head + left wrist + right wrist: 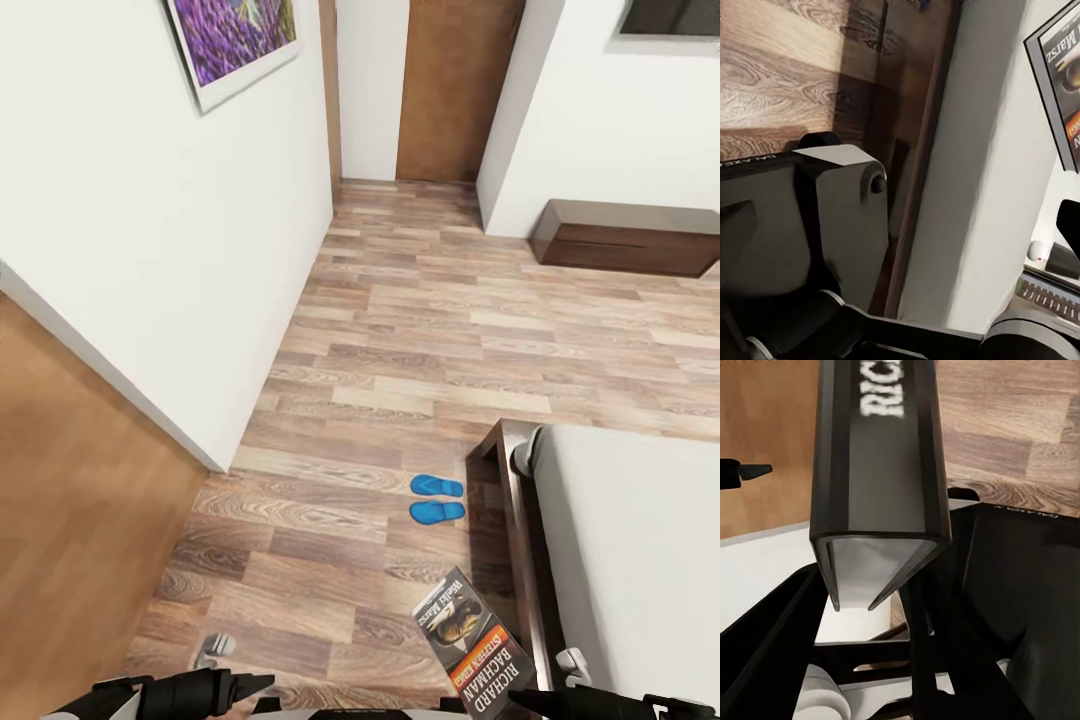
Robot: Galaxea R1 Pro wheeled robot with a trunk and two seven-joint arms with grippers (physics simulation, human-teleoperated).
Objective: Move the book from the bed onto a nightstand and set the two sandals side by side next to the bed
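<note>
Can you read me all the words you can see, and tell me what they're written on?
"RICHARD BACHMAN" on the book cover, white letters.
"STEPHEN KING" on its orange band, small, only roughly readable.
"Marsz" on the cover's upper part; the word before it is too blurred.
"RIC", cut off, on the book, right wrist view.

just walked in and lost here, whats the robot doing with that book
The robot is carrying the book in its right pincer, whose fingers are closed on the book's lower edge, so it is held up off the bed. The two sandals lie side by side on the wood floor beside the bed's corner. The left pincer is held low in front of the robot, not touching any of these things; whether it is open or shut is unclear.
</note>
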